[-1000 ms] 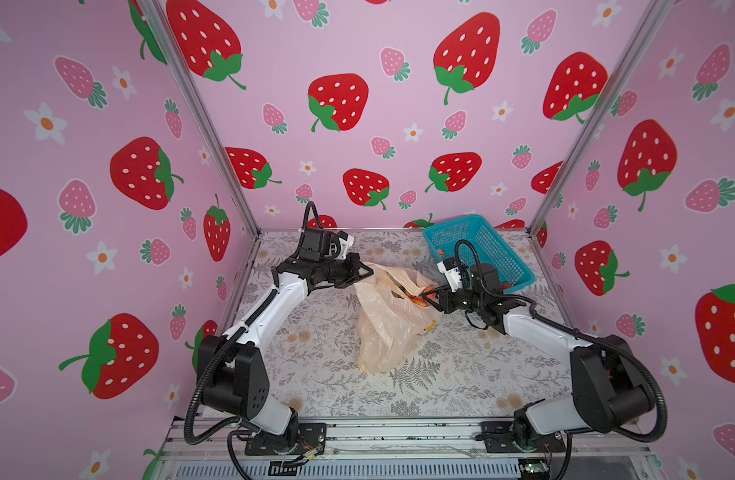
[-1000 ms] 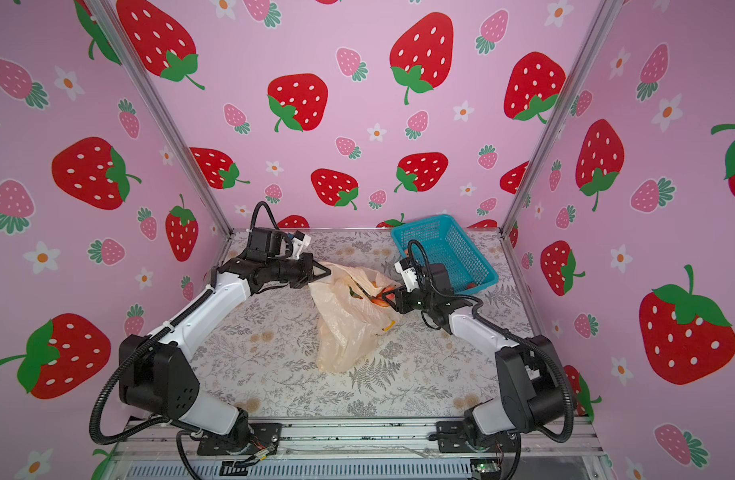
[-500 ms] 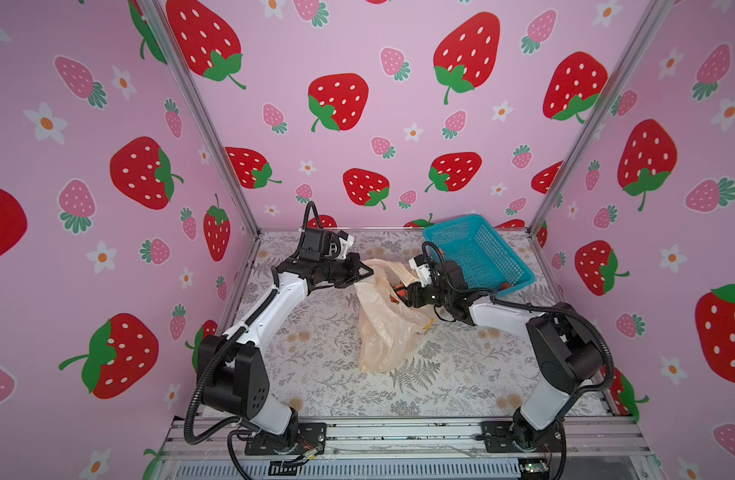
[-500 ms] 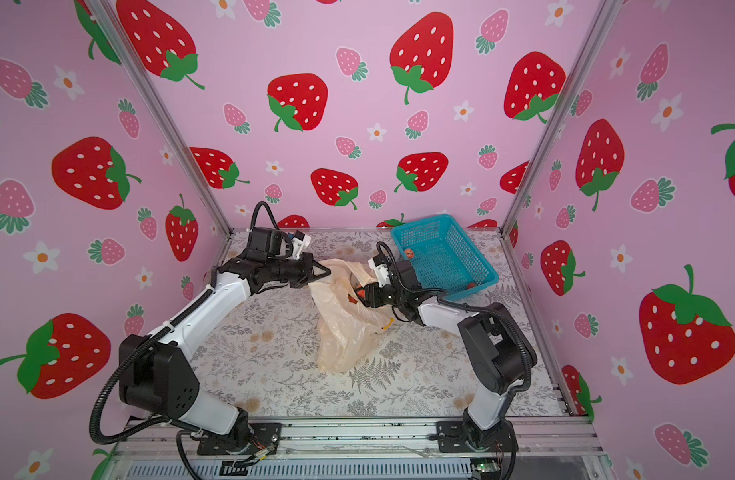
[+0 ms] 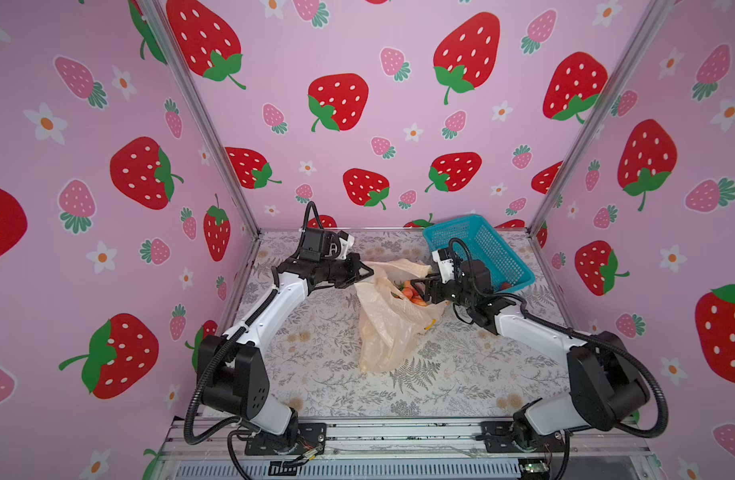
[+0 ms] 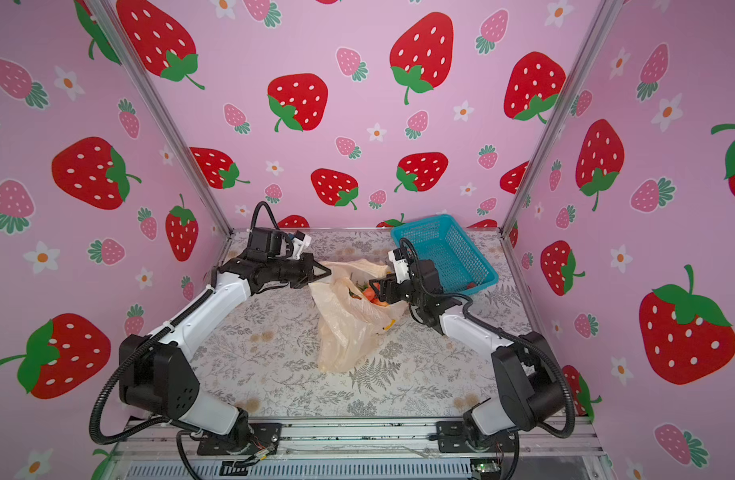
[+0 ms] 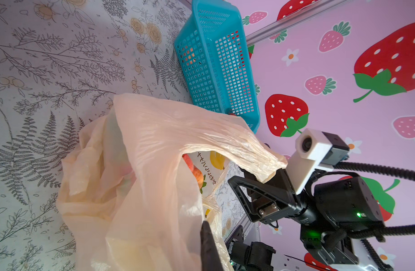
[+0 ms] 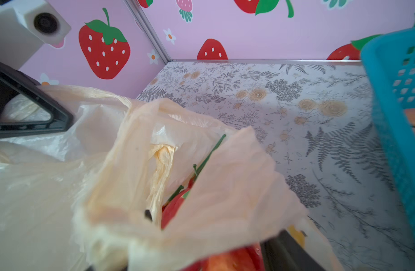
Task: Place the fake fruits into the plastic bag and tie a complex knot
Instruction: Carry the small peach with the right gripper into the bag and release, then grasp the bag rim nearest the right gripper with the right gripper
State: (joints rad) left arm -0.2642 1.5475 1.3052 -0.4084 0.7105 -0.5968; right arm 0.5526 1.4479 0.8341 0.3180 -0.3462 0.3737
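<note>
The blue mesh basket (image 5: 496, 259) sits just behind the right gripper (image 5: 418, 289). The plastic bag (image 5: 384, 332) slumps on the floral table (image 5: 315, 374) between the 2 grippers. The left gripper (image 5: 366, 272) is clenched on the bag's rim. The right gripper's jaws are released, spread at the bag's mouth over the fake fruits (image 5: 410, 294) inside.

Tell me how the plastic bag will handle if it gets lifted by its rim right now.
Probably floppy: the plastic bag is thin, creased and slumped, raised only where the left end effector pinches its rim and the right one's fingers prop up its other side. Likely to sag and swing, since the fake fruits lie loose inside. The glossy film may slip from a light grip.
</note>
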